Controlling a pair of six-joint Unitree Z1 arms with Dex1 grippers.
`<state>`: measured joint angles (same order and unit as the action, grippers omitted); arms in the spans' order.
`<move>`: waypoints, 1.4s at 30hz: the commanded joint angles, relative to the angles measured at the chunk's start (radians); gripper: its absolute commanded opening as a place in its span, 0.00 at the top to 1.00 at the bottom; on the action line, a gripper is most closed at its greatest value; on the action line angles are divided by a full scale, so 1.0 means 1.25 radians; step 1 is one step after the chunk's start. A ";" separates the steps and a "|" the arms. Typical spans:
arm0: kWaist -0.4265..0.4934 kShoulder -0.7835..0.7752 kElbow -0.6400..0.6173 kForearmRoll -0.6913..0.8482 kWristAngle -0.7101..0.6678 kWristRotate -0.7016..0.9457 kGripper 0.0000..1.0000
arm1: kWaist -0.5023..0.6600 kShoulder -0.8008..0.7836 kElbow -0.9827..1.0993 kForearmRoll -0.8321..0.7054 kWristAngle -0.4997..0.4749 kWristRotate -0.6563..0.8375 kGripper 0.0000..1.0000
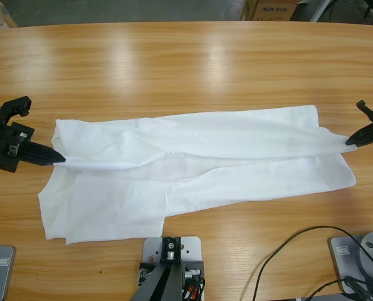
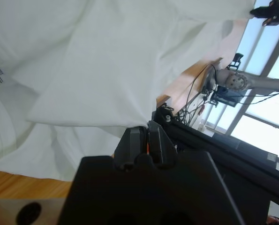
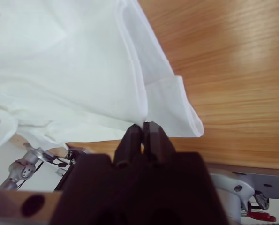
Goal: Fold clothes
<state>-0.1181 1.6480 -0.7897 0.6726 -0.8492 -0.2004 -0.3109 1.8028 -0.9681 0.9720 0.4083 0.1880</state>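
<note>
Each claw, left claw and right claw, pinches only a tiny edge of the T-shirt, so the thin cloth could slip out and flop onto the worktop.

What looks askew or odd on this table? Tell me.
The T-shirt lies unevenly: its near layer sticks out lower at the end by the left gripper than by the right gripper, and wrinkles run along it. Both grippers pinch its ends. No damage shows.
</note>
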 commanded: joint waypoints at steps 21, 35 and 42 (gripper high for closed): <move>-0.086 0.010 0.021 0.008 0.008 0.017 1.00 | 0.121 -0.235 0.012 -0.059 0.100 -0.117 0.00; -0.160 0.011 0.034 0.079 0.006 -0.010 1.00 | 0.121 -0.193 0.020 -0.074 0.088 -0.116 0.00; -0.164 -0.013 0.025 0.080 0.055 -0.032 0.00 | 0.121 -0.187 0.022 -0.076 0.088 -0.116 0.00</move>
<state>-0.3101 1.6609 -0.7562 0.7587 -0.8395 -0.2185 -0.1732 1.5380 -0.9678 0.8887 0.5223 0.0553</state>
